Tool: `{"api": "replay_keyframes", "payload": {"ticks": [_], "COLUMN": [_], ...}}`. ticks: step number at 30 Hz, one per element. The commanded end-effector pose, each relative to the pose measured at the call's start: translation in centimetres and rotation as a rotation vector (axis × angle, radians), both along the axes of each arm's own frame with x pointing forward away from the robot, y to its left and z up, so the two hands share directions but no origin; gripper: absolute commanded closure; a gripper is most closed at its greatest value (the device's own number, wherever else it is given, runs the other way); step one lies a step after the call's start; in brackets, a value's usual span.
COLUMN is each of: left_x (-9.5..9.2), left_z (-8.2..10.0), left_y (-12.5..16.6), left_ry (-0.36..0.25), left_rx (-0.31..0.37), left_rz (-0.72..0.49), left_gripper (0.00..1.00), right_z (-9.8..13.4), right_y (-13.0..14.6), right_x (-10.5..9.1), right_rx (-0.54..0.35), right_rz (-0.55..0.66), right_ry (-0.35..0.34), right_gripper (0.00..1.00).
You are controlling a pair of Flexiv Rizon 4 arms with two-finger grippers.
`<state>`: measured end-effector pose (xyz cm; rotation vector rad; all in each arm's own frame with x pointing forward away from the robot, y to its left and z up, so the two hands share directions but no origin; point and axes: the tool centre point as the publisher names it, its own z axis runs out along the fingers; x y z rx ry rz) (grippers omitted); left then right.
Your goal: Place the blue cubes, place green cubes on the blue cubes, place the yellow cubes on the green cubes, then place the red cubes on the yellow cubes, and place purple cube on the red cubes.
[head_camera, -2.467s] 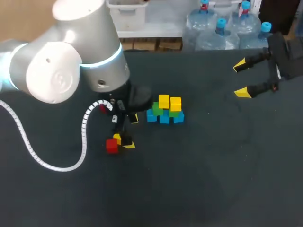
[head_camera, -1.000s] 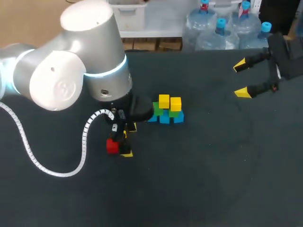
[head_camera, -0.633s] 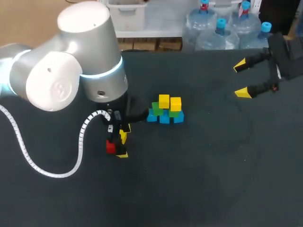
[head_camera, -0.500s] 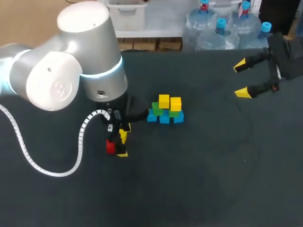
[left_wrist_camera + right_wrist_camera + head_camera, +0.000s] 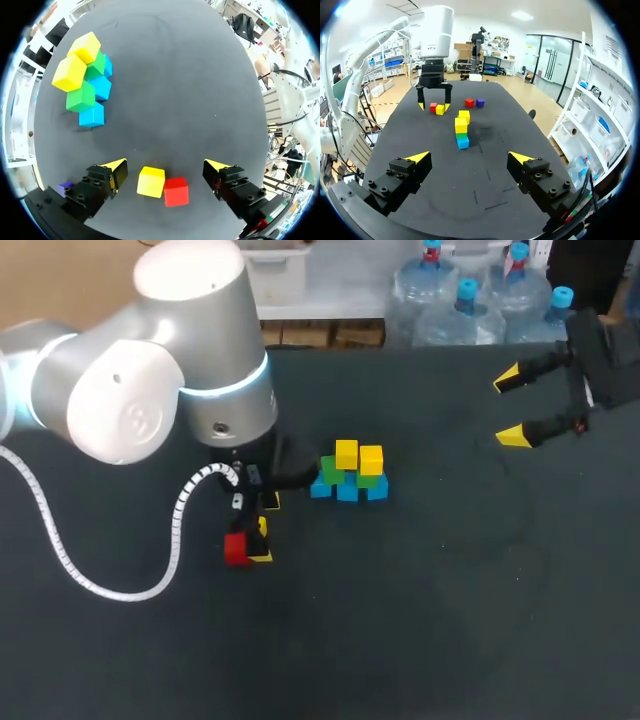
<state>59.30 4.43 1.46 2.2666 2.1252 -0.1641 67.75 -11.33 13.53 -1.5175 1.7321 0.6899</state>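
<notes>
Head, left gripper (image 5: 262, 530): wide open, holding nothing; low over the table (image 5: 420, 620), right by the red cube (image 5: 236, 548).
Head, stack (image 5: 348, 472): blue base, green mid, two yellow on top; square-edged, matte blocks.
Head, right gripper (image 5: 512, 407): open, empty, well apart from the stack.
Left wrist, yellow cube (image 5: 151, 181): between the open fingers, touching the red cube; neither finger touches either one.
Left wrist, handling: we judge both light, stiff, smooth-faced. Pinch two opp. flat faces at mid-height. Red neighbour may get caught too.
Left wrist, purple cube (image 5: 65, 187): just beside one finger, partly hidden.
Left wrist, table: dark, matte, flat.
Right wrist, second red cube (image 5: 469, 102): near the purple cube, beyond the stack.
</notes>
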Motion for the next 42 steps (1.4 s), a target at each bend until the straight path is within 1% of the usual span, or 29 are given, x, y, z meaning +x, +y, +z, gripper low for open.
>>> {"api": "replay_keyframes", "payload": {"ticks": [1,6,10,15,29,37,42], "left_x": [0.5,0.7,0.9,1.1,0.7,0.8,1.0], "left_z": [-0.5,-1.0,-1.1,-1.5,-2.8,-2.4,-1.9], "left_y": [0.1,0.2,0.0,0.5,1.6,1.9,1.1], "left_ry": [0.010,0.015,0.014,0.016,0.032,0.020,0.010], "left_rx": [0.005,0.003,0.017,0.020,0.025,0.036,0.024], "left_rz": [0.002,0.014,0.009,0.014,0.050,0.062,0.060], "left_gripper": [0.00,0.00,0.00,0.00,0.00,0.00,0.00], "right_z": [-0.1,-0.1,-0.1,-0.1,-0.1,-0.1,-0.1], "right_y": [0.0,0.0,0.0,0.0,0.0,0.0,0.0], "right_x": [0.1,0.1,0.1,0.1,0.1,0.1,0.1], "right_rx": [0.001,0.001,0.001,0.001,0.001,0.001,0.001], "right_rz": [0.001,0.001,0.001,0.001,0.001,0.001,0.001], "right_ry": [0.000,0.000,0.000,0.000,0.000,0.000,0.000], "right_gripper": [0.00,0.00,0.00,0.00,0.00,0.00,0.00]}}
